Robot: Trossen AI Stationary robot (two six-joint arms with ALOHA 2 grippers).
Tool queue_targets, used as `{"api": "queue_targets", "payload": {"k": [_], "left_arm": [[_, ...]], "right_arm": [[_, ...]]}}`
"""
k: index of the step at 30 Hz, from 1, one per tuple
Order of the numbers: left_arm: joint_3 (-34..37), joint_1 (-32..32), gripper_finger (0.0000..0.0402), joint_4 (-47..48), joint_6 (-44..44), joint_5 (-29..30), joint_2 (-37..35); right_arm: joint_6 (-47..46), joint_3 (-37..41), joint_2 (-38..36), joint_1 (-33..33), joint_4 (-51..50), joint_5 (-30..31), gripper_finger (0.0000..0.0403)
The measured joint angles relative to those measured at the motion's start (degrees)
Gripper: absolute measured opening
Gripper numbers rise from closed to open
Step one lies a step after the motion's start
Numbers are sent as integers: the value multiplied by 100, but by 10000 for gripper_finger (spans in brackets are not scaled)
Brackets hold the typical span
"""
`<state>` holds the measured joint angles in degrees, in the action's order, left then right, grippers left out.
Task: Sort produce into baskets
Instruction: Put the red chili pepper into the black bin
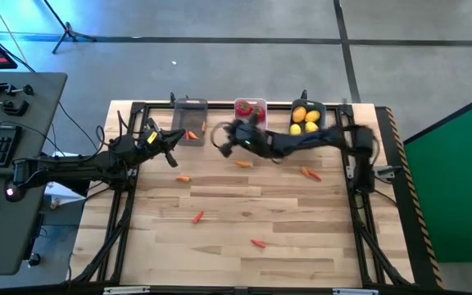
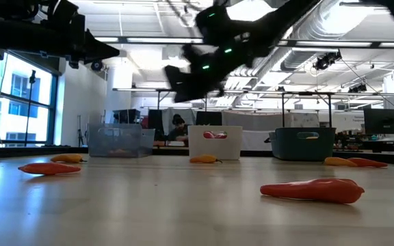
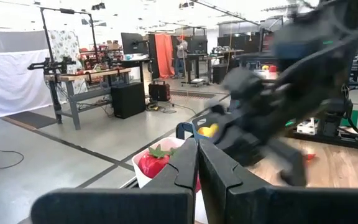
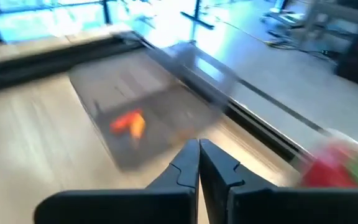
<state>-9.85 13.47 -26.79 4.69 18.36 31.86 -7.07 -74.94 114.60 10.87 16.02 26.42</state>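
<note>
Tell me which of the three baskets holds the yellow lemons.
The dark teal-grey basket, rightmost in the high view. The white basket holds red tomatoes; the smoky grey basket holds an orange piece.

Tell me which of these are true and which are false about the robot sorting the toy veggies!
1. The lemons sit in the dark bin. True.
2. The white bin in the middle holds carrots. False: it holds red tomatoes.
3. Carrot pieces such as this one lie loose on the wooden table. True.
4. The right hand is wide open. False: its fingers are shut, with nothing between them in the right wrist view.
5. The clear grey bin is empty. False: an orange piece lies in it.
6. The left hand is shut. True.
</note>
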Motion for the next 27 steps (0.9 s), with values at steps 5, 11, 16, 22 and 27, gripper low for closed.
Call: {"api": "queue_targets", "payload": {"k": [5, 11, 16, 22, 27], "left_arm": [[0, 0, 0, -4, 0, 19, 0], [0, 0, 0, -2, 0, 23, 0], [0, 0, 0, -4, 0, 25, 0], [0, 0, 0, -4, 0, 29, 0], [0, 0, 0, -4, 0, 30, 0]], "right_arm": [[-195, 1554, -1418, -622, -126, 1127, 0], [-1503, 2936, -3055, -1616, -1328, 1636, 0], [-3317, 3436, -4094, -2167, -3459, 1635, 0], [-4788, 3469, -4567, -2252, -5999, 717, 1], [-4686, 3469, -4533, -1866, -6889, -303, 23]]}}
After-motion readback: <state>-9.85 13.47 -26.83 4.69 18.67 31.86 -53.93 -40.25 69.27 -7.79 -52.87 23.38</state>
